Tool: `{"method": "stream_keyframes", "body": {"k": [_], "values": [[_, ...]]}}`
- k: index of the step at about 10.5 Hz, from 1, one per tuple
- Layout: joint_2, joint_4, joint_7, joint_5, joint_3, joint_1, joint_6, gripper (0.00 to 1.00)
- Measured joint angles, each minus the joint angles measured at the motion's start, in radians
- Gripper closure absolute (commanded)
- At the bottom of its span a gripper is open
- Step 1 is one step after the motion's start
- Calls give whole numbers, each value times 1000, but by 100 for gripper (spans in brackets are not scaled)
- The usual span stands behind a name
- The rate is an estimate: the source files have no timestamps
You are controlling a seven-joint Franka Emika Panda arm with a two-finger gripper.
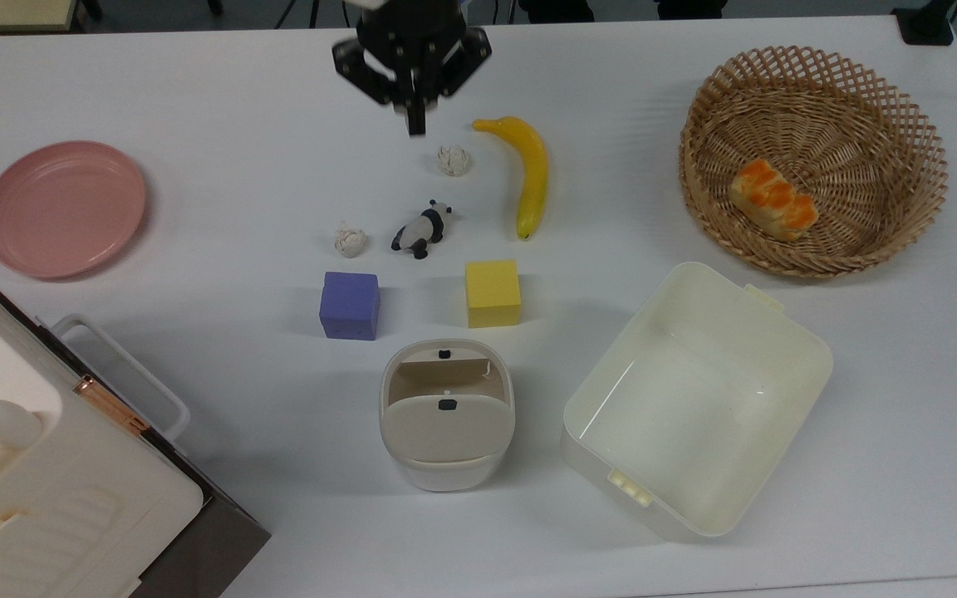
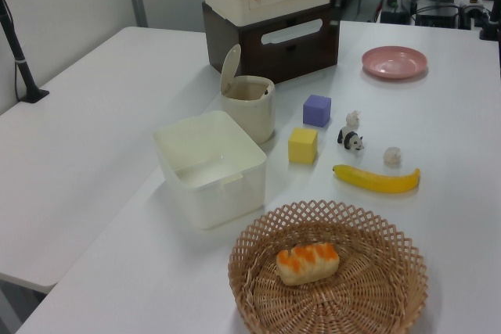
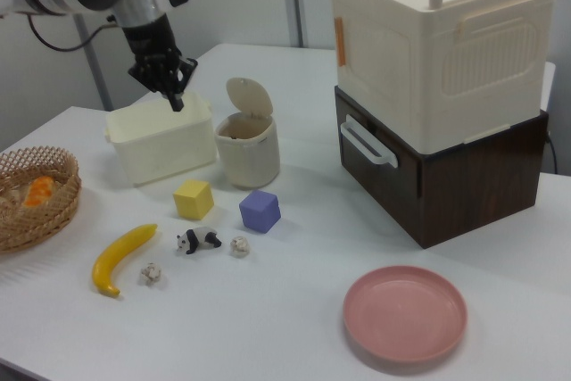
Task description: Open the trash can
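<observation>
the trash can (image 1: 447,415) sits mid-worktop (image 1: 196,208), flip lid upright; light, stiff plastic, best worked by its small black rim button, while the claw (image 1: 414,124) hangs well apart, fingers pressed together

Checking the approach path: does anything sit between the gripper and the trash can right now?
Yes. In the top view the gripper hangs far back, and the panda figure and yellow cube lie roughly on the line to the trash can. Its lid is already up.
</observation>
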Motion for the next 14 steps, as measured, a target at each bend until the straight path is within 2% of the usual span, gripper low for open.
{"method": "stream_keyframes", "body": {"k": [1, 2, 3, 5, 6, 14], "values": [[-28, -1, 0, 0, -1, -2, -69, 81], [-53, -2, 0, 0, -3, -5, -125, 77], [-74, -3, 0, 0, -3, -9, -162, 64], [-98, -7, 17, 0, -3, -14, -200, 18], [-103, -8, 39, 0, -3, -14, -202, 0], [-104, -12, 60, 0, -4, -14, -233, 0]]}}
